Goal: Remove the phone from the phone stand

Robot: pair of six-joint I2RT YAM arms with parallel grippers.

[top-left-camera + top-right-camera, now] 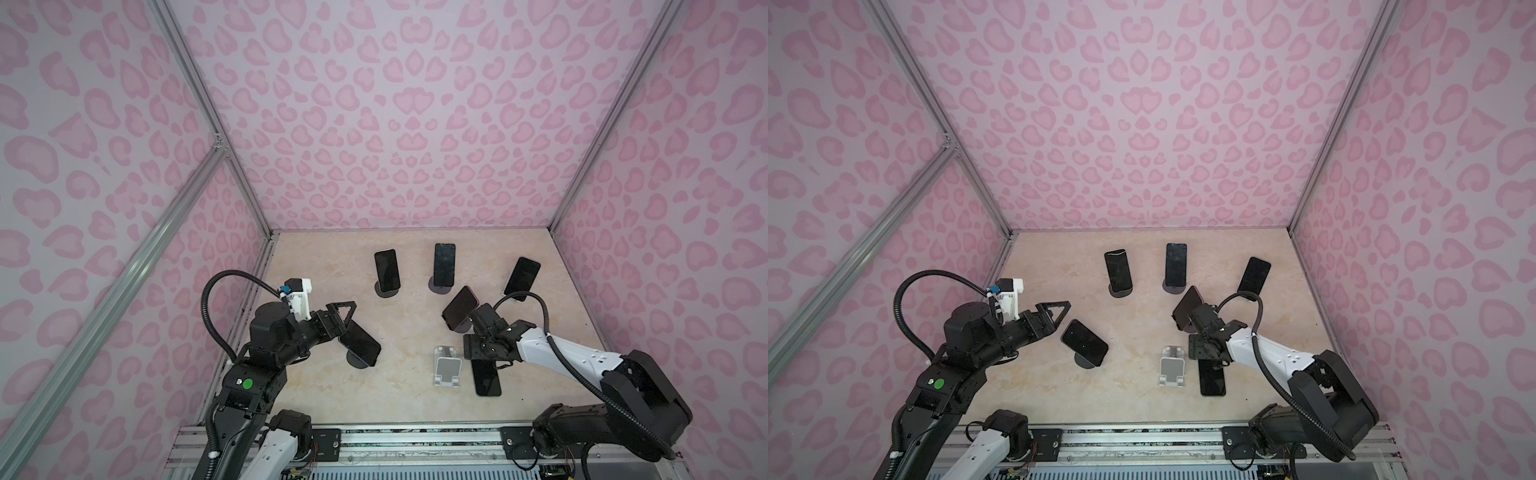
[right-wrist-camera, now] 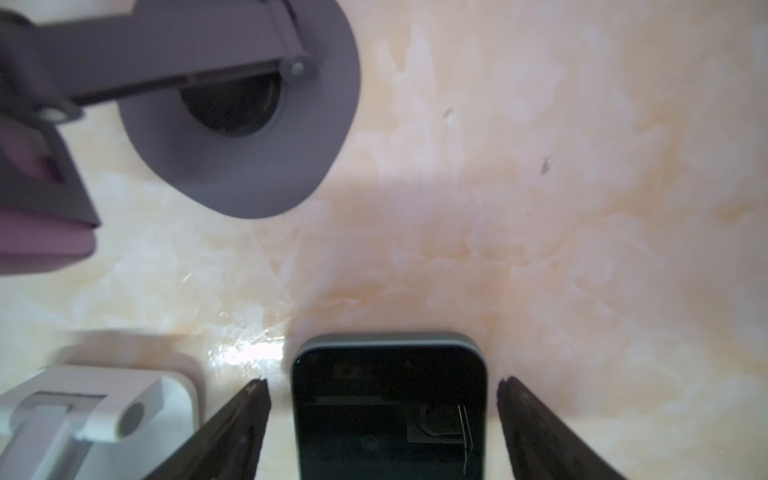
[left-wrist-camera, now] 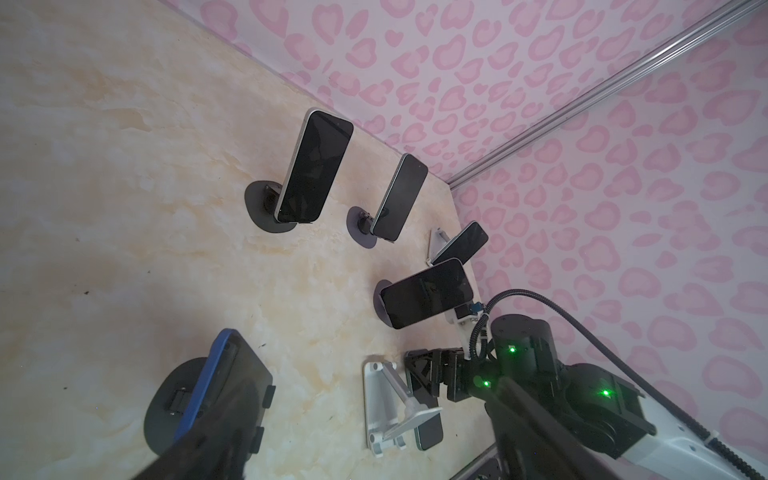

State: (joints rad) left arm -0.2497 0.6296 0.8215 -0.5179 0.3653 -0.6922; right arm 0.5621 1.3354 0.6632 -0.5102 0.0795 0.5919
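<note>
A dark phone lies flat on the table, screen up, just right of the empty white folding phone stand. My right gripper points down over the phone's far end. It is open, one finger on each side of the phone with a gap at both edges. The stand shows beside the fingers. My left gripper hovers open at the left, above a blue-cased phone on a dark round stand, holding nothing.
Three more phones lean on stands at the back. A pink-cased phone on a grey round-base stand stands close behind the right wrist. Pink patterned walls close in three sides.
</note>
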